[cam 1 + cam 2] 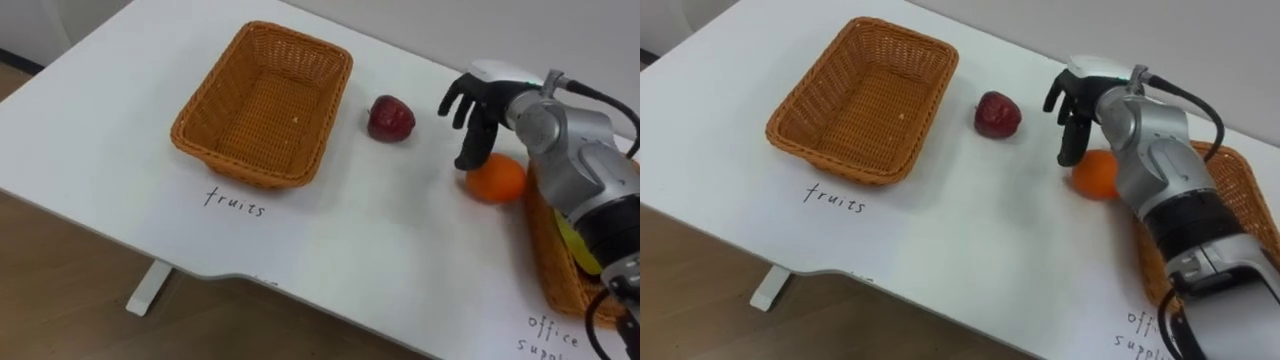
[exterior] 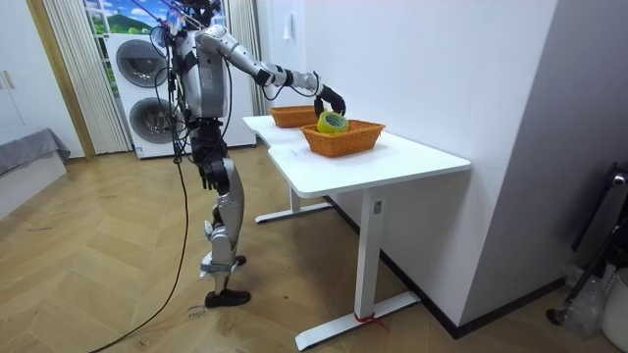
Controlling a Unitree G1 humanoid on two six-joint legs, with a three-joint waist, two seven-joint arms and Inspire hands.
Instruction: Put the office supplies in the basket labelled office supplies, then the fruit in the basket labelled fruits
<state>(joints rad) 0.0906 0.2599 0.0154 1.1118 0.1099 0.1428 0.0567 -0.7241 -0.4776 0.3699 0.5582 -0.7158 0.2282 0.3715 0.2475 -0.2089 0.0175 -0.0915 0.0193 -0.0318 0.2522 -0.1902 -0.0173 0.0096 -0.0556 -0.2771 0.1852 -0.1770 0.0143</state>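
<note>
Orange round fruit (image 1: pixel 495 180) sits at fingertips of right hand (image 1: pixel 478 100), hand loose, holding nothing; centre palm over it, wrap w/ thumb opposite, then lift to empty wicker basket (image 1: pixel 262 102)

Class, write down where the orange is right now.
In the left eye view the orange sits on the table at the right, between the red apple and the office-supplies basket, beside the right hand.
</note>
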